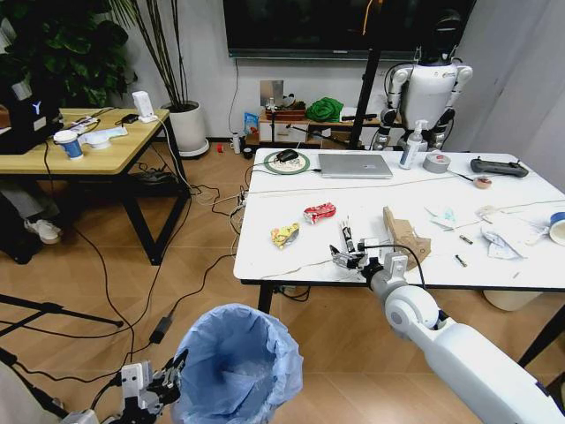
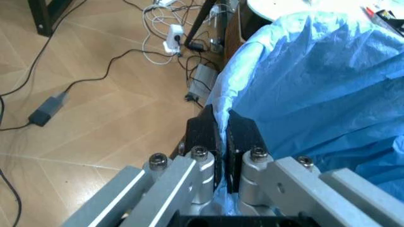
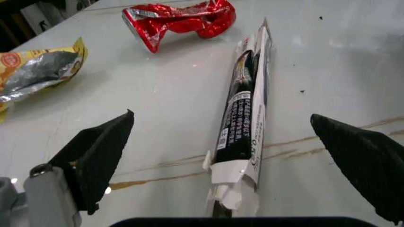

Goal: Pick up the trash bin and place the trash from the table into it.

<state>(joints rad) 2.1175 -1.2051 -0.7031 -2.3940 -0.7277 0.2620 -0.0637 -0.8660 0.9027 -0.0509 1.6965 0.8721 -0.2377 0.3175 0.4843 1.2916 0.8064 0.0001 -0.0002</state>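
Tube [image 3: 243, 113] lies between the wide-open right gripper [image 3: 227, 156]; lower squarely and close across it, while the left gripper [image 2: 222, 137], clamped on the bin [image 1: 237, 362] liner, stays level.

Wood floor [image 1: 97, 291], cables; wooden desk [image 1: 79, 146]; wall screen [image 1: 327, 26].

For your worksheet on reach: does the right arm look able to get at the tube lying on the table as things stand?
Probably yes: the right end effector is open astride the tube, with bare table around it and nothing between. The wrappers lie apart.
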